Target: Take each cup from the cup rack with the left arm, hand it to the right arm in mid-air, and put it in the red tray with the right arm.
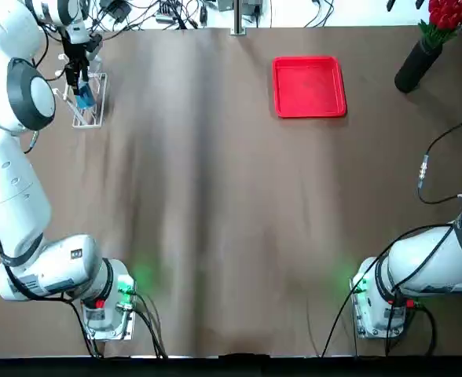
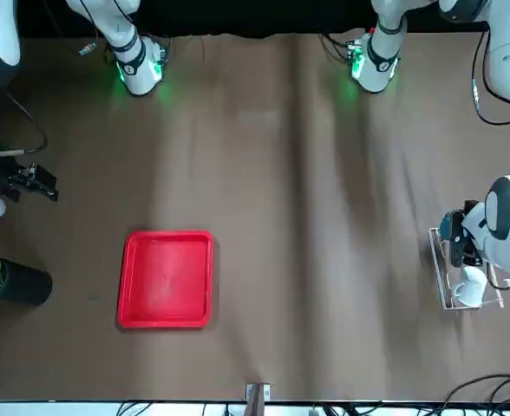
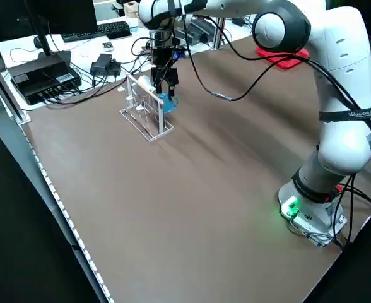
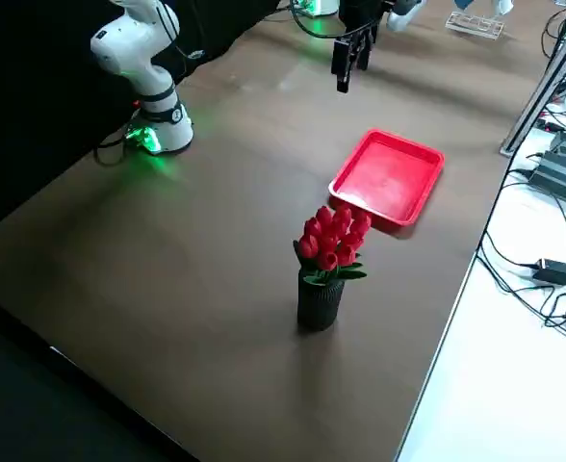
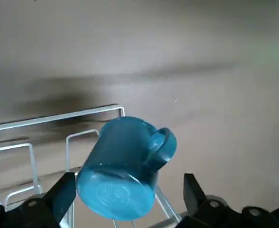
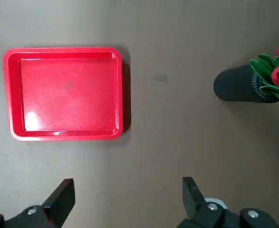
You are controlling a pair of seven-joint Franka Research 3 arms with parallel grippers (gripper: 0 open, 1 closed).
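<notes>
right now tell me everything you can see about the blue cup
The blue cup is a small, smooth mug with a loop handle, plastic by its look. It hangs tilted on the wire rack, base towards the wrist camera, at the table's far left corner. The open left gripper straddles it; no finger contact shows.

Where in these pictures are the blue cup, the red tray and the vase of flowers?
blue cup [image 5: 123, 166]: left wrist view, on its side wall.
red tray [image 1: 309, 86]: top view, on its flat floor.
vase of flowers [image 4: 319, 300]: right side view, on the dark pot.
</notes>
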